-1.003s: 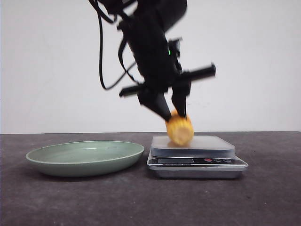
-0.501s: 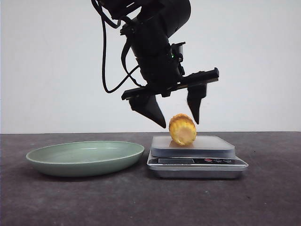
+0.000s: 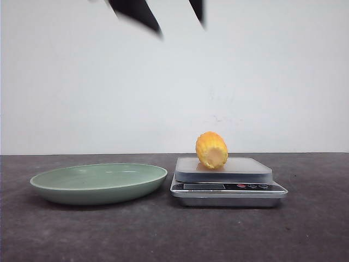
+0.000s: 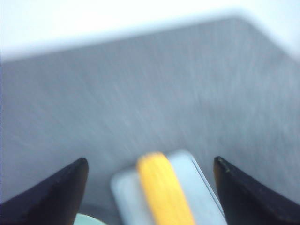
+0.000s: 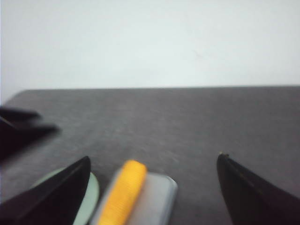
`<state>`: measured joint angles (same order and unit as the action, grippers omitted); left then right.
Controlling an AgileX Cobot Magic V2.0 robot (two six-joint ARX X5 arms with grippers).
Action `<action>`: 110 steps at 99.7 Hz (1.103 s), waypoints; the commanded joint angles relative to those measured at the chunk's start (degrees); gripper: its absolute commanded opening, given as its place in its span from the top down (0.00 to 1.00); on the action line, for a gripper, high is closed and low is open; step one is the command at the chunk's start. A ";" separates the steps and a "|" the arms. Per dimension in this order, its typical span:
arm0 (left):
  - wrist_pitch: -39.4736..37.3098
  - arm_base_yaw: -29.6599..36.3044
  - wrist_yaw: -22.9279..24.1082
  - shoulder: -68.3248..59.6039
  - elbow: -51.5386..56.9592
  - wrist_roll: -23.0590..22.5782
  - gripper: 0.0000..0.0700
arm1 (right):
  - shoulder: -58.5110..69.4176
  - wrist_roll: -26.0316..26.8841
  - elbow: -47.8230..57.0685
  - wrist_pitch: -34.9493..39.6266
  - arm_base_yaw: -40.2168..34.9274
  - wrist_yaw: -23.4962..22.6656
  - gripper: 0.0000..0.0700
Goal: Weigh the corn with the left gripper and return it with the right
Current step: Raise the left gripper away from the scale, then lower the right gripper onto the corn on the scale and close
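Observation:
The corn [image 3: 211, 150], a stubby yellow-orange cob with its pale cut end facing me, lies alone on the platform of the silver kitchen scale [image 3: 223, 180]. My left gripper [image 3: 181, 30] is open and empty, high above the scale at the top edge of the front view, blurred. In the left wrist view its gripper [image 4: 150, 159] is spread wide above the corn [image 4: 164, 192] and scale [image 4: 201, 187]. My right gripper [image 5: 153, 157] is open and empty, apart from the corn [image 5: 123, 194] and scale [image 5: 157, 197]. It does not show in the front view.
A shallow green plate [image 3: 98, 183] sits on the dark table just left of the scale; its rim also shows in the right wrist view [image 5: 91, 192]. A dark blurred shape [image 5: 23, 129] shows in the right wrist view, likely the left arm's fingers.
The left gripper opened off the corn and rose fast, almost out of the front view. The corn stays lying on the scale.

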<state>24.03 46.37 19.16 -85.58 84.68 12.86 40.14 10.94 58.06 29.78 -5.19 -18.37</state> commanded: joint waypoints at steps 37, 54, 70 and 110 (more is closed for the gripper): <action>27.36 -3.23 18.97 34.21 1.01 -5.66 0.26 | 6.05 2.19 1.09 -3.80 -5.01 -0.70 0.22; 39.28 -3.23 23.17 43.71 0.39 0.28 0.26 | 11.37 3.34 1.11 -8.00 -11.04 2.03 0.21; 47.08 -3.23 26.64 51.89 -3.26 5.66 0.27 | 17.73 3.74 1.11 -12.15 -17.92 7.23 0.21; 51.87 -3.23 21.53 67.56 -19.41 15.02 0.27 | 36.50 5.01 1.11 -16.65 -26.51 19.96 0.21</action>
<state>76.23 42.76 41.71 -18.87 66.04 25.56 73.89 14.52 58.13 13.87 -31.44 0.80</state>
